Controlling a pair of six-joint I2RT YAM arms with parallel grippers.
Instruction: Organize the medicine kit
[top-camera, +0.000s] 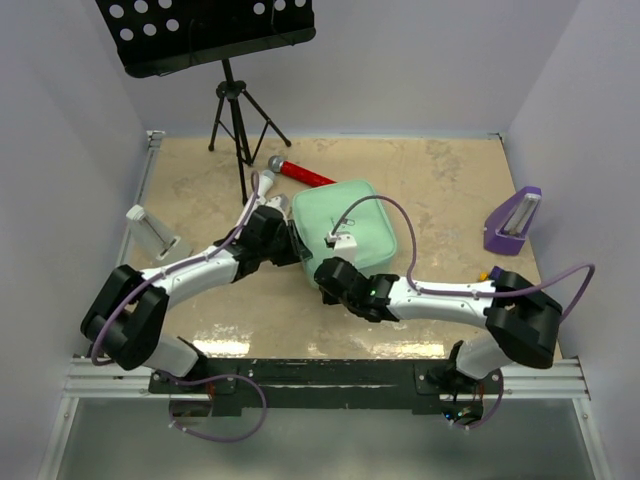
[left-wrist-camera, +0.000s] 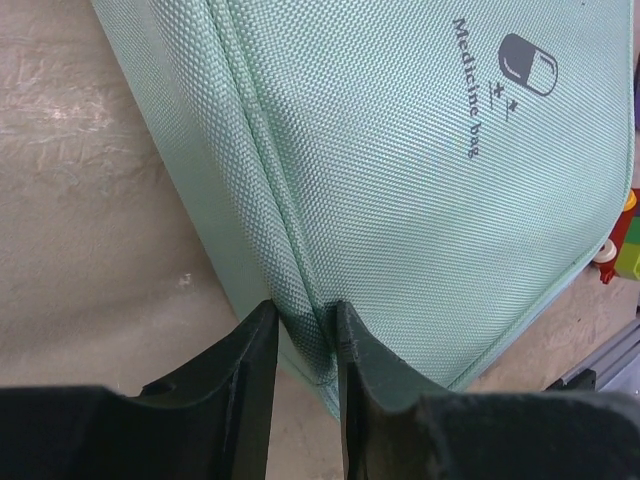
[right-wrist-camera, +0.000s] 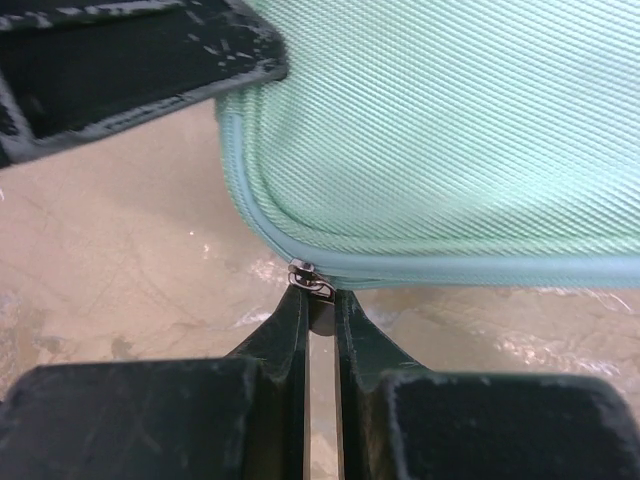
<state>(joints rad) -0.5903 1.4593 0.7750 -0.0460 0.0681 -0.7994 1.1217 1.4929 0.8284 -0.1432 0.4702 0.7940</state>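
The mint-green woven fabric medicine kit (top-camera: 372, 238) lies flat near the middle of the beige mottled counter (top-camera: 450, 180), lid side up, with its printed pill mark facing the left wrist camera; its cover sits down on the body all along the edges that show.

The left arm (top-camera: 190, 270) reaches the kit's left side, and its jaws stand narrow, pinched on the piped seam at a corner of the kit (left-wrist-camera: 400, 180), fabric pressed between the two pads; the right arm (top-camera: 450, 295) comes in at the near edge, its jaws all but closed, nipping the small metal zip pull (right-wrist-camera: 312, 281), which sits at a rounded corner of the kit (right-wrist-camera: 450, 130).

By my reading, one arm steadies the bag and the other has the pull, so the step in hand is working the zip; the zip teeth are hidden under the piping in the right wrist view, so how much of it is run I cannot tell.

None of the kit's contents are visible; a red-handled tool with a grey head (top-camera: 298, 172) lies just beyond the far edge of the kit, and small red, yellow and green pieces (left-wrist-camera: 625, 250) sit off to the right of the kit; I judge most of the organizing still lies ahead.
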